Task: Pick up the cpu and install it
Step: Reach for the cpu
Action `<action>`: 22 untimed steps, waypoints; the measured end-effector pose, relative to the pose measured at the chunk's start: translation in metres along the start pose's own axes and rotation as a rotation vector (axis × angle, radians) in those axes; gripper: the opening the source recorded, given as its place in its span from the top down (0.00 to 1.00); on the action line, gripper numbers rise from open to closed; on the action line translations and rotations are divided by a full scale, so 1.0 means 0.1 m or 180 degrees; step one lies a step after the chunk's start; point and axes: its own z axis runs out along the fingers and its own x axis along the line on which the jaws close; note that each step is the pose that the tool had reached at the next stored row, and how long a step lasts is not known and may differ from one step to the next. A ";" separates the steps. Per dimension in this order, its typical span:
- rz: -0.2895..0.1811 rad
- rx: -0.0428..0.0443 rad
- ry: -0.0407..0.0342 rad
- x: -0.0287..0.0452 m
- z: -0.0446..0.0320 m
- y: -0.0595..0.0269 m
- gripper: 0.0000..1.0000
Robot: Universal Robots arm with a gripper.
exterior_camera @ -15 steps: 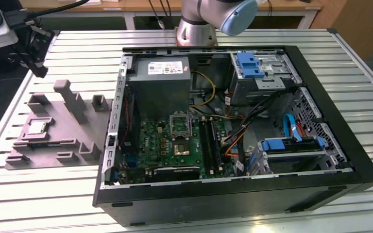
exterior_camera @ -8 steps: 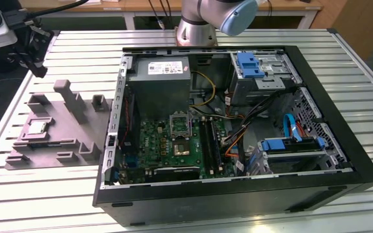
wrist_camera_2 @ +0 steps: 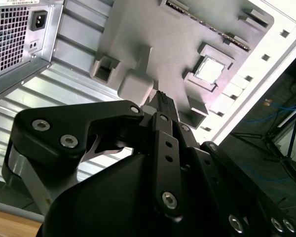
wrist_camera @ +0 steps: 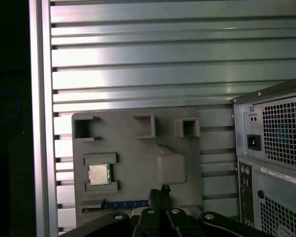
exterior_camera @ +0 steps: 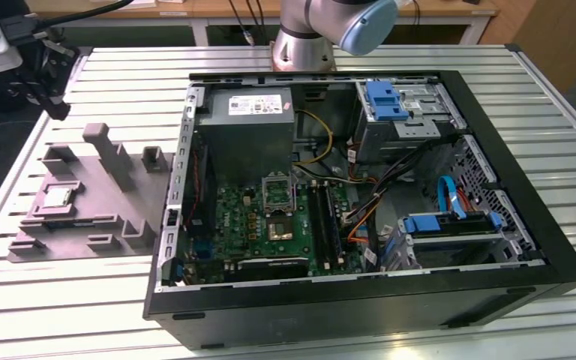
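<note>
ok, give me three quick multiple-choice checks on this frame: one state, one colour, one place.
1. The computer case is: A closed; B lying with its side open; C upright with its panel on.
2. The motherboard is: A red; B white; C green.
3. The cpu sits: A in the motherboard socket; B in a pocket of the grey tray; C on the case's rim.

1 B: the exterior view shows boards and cables inside.
2 C: the board inside the case is green.
3 B: both wrist views show it lying between the tray's raised blocks.
</note>
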 end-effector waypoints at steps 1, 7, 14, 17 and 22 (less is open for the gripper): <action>0.0000 0.0000 0.0000 0.007 0.000 0.000 0.89; 0.0000 0.0000 0.0000 0.049 0.001 -0.003 0.89; 0.0000 0.0000 0.0000 0.087 0.002 -0.006 0.89; 0.0000 0.0000 0.0000 0.106 0.003 -0.007 0.89; 0.0000 0.0000 0.0000 0.137 0.003 -0.010 0.89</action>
